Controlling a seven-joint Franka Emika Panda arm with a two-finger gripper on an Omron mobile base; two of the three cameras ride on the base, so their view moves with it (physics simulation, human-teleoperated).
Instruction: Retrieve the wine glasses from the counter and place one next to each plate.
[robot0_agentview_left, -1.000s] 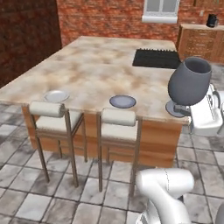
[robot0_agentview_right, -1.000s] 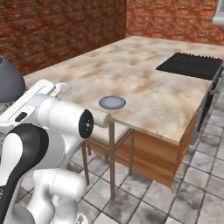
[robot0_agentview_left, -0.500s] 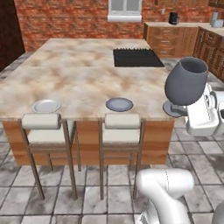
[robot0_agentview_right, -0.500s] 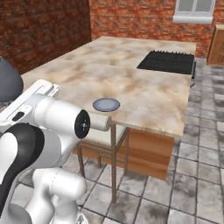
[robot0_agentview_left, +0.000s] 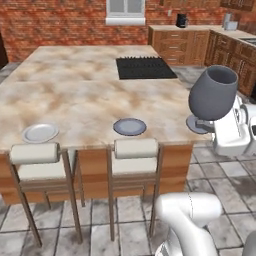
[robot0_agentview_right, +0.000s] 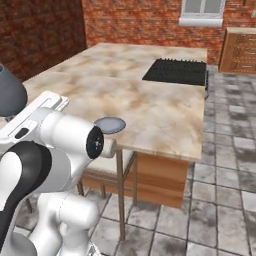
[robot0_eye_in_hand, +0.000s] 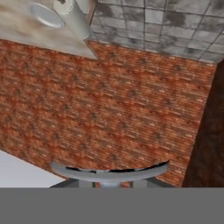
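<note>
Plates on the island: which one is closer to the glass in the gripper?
The plate in front of the right stool; the other plate lies farther from the wine glass.

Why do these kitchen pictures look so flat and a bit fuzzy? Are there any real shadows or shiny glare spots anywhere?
Left base view: even, soft light; the plates cast almost no shadow on the table, and the wine glass shows gentle shading without glare. Right base view: the table's stone pattern is smeared and the white arm has only faint highlights. Hand view: the brick wall looks blurry and tilted.
</note>
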